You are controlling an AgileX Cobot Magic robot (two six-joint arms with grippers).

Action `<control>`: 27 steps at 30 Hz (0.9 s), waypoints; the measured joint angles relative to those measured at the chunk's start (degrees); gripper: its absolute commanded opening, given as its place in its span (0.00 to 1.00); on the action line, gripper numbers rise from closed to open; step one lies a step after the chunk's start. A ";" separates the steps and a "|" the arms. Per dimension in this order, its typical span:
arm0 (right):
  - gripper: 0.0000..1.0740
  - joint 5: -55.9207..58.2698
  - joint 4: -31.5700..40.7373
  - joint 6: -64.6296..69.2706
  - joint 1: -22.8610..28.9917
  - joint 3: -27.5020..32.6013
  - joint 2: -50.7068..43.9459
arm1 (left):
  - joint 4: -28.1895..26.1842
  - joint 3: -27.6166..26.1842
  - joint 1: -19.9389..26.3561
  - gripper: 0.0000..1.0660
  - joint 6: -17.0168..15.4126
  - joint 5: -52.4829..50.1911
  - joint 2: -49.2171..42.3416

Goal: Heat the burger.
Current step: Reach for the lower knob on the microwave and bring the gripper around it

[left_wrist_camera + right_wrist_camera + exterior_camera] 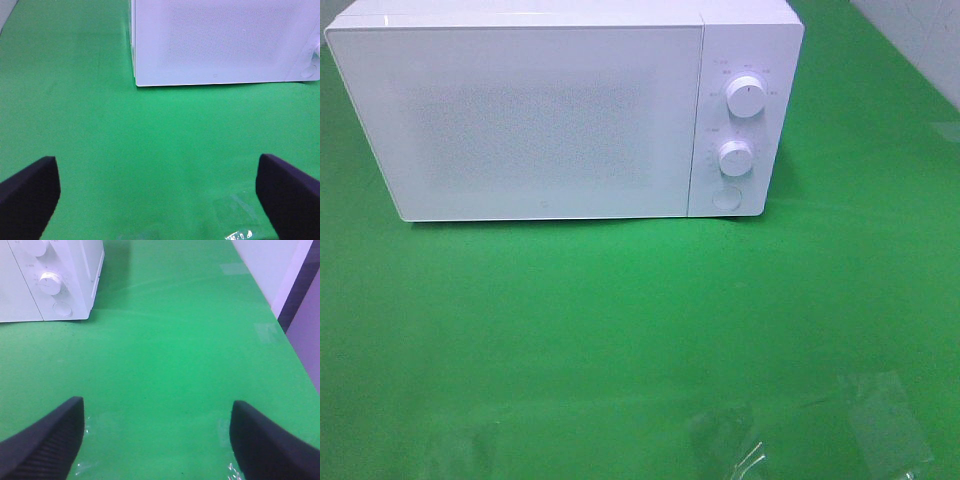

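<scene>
A flat bench covered in bright green cloth fills all three views. At its far side stands a white box-shaped microwave oven, resting on the bench. Its wide frosted white door is closed and flush with the front, so nothing inside can be seen. A pale white wall borders the bench on the robot's right.

The left claw hangs above bare green cloth in front of the microwave's left corner, its two dark fingers spread wide apart and gripping nothing. The right claw hangs above the cloth in front of the microwave's right end, its dark fingers likewise spread and empty.

On the microwave's right-hand panel sit a white upper knob, a white lower knob beneath it, and a round white button at the bottom.

Faint patches of clear film lie flat on the near edge of the bench.

The burger shows in none of the views, so its place cannot be told.
</scene>
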 measured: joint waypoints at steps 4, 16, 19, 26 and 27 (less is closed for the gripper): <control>0.70 0.00 0.00 0.00 0.00 0.00 0.00 | 0.00 0.00 0.00 0.94 0.00 0.00 0.00; 0.70 0.00 0.00 0.00 0.00 0.00 0.00 | 0.00 0.00 0.00 0.94 0.00 0.00 0.00; 0.70 0.00 0.00 0.00 0.00 0.00 0.00 | 0.00 0.00 0.00 0.94 0.00 0.00 0.00; 0.70 0.00 0.00 0.00 0.00 0.00 0.00 | 0.00 0.00 0.00 0.94 0.00 0.00 0.00; 0.70 0.00 0.00 0.00 0.00 0.00 0.00 | 0.00 0.00 0.00 0.94 0.00 0.00 0.00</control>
